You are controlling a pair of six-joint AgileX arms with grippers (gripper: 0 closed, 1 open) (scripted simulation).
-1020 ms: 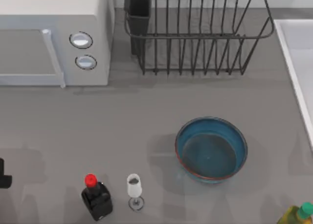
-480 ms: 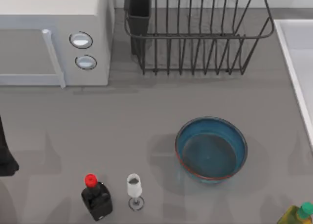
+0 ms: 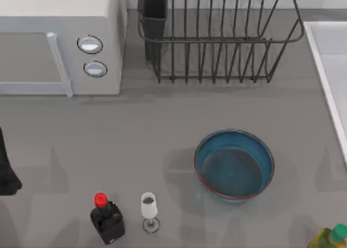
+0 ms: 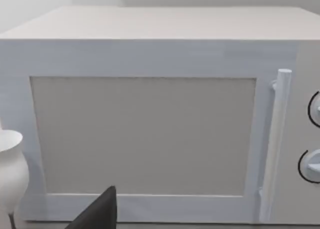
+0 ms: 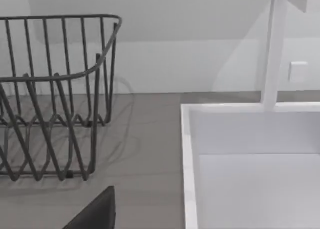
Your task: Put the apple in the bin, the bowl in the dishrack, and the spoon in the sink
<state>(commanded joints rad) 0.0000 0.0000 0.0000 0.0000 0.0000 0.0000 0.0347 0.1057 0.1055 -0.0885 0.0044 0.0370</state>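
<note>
Since a second ago our left arm (image 3: 6,169) has crept up the table's left edge; can't tell its grip, and the bowl (image 3: 234,164) sits untouched, so it hasn't been sorted yet.

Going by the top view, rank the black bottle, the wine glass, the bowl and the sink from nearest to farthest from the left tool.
From the left tool at the table's left edge:
1. Black bottle, front left.
2. Wine glass, just right of the bottle.
3. Bowl, right of centre.
4. Sink, far right edge.
</note>
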